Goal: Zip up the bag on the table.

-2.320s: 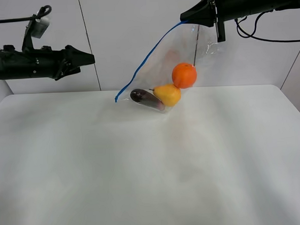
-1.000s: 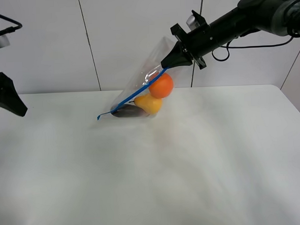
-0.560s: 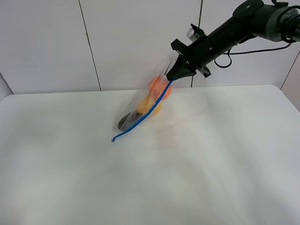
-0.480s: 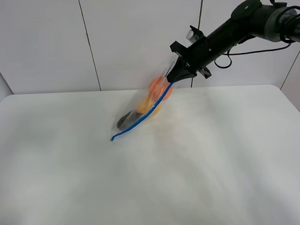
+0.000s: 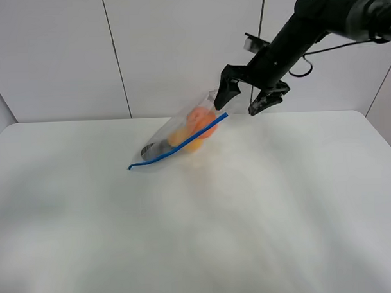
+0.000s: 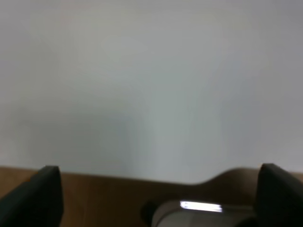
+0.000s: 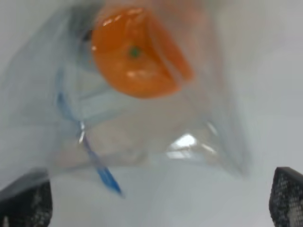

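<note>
The clear bag (image 5: 179, 130) lies tilted at the back of the white table (image 5: 249, 215), with the orange (image 5: 201, 120), the yellow fruit (image 5: 184, 138) and the dark eggplant (image 5: 149, 150) inside. Its blue zipper strip (image 5: 176, 144) runs along the front edge. My right gripper (image 5: 237, 105) is open just above the bag's right end and holds nothing. The right wrist view shows the orange (image 7: 137, 52) through the plastic and the blue strip (image 7: 92, 156) between the spread fingertips (image 7: 23, 203). My left gripper (image 6: 161, 196) is open, faces a blank pale surface, and is out of the exterior high view.
A white panelled wall (image 5: 115, 53) stands right behind the table's back edge. The right arm (image 5: 307, 20) reaches in from the upper right with a black cable hanging off it. A brown band (image 6: 94, 194) crosses the left wrist view.
My right gripper has opened and let go of the bag's corner. The bag has dropped and lies flatter, its blue strip's free end further left. The left arm has left the exterior view.
</note>
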{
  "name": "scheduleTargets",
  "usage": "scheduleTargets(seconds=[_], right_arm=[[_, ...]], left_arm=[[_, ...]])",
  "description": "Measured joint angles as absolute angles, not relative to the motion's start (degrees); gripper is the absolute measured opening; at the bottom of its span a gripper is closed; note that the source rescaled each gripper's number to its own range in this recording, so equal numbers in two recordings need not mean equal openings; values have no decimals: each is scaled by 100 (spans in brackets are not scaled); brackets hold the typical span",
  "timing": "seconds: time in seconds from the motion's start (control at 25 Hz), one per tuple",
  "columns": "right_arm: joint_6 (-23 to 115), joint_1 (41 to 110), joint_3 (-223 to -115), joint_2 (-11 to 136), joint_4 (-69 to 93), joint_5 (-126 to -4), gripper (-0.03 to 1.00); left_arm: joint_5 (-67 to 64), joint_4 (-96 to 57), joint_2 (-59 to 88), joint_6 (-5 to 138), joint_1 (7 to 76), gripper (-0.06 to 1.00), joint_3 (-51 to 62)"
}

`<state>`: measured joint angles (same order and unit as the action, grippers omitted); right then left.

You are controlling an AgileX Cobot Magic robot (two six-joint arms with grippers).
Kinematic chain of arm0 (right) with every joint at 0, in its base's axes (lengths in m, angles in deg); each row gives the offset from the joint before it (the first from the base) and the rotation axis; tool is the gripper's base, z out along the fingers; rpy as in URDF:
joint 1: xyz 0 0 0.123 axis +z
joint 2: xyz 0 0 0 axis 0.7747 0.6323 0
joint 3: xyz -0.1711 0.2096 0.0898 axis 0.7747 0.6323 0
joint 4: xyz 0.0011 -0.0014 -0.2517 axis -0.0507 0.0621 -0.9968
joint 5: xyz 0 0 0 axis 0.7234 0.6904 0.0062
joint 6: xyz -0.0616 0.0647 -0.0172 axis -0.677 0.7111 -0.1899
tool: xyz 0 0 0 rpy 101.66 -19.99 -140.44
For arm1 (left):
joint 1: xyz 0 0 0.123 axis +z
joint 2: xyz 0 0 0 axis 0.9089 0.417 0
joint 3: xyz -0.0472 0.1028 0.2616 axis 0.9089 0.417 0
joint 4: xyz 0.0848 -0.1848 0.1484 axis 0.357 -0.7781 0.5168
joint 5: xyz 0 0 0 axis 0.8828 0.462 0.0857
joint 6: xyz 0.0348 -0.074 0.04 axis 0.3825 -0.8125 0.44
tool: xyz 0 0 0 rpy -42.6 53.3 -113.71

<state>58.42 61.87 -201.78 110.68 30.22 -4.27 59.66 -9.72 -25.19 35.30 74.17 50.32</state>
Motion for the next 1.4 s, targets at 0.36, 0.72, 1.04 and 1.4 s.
scheduleTargets(seconds=[0.36, 0.72, 1.04, 1.4], right_arm=[[6327, 6026, -20178, 10376, 1642, -427, 100], [6218, 5275, -19240, 10055, 1474, -437, 100], [6094, 4323, -18945, 9811, 1251, -438, 100], [6049, 4296, -18112, 8839, 1133, -473, 100]], left_arm=[[5880, -972, -2623, 3530, 7417, 97, 5032], [5880, -972, -2627, 3530, 7417, 97, 5032], [5880, -972, -2627, 3526, 7417, 97, 5032], [5746, -972, -2627, 3526, 7417, 97, 5032]])
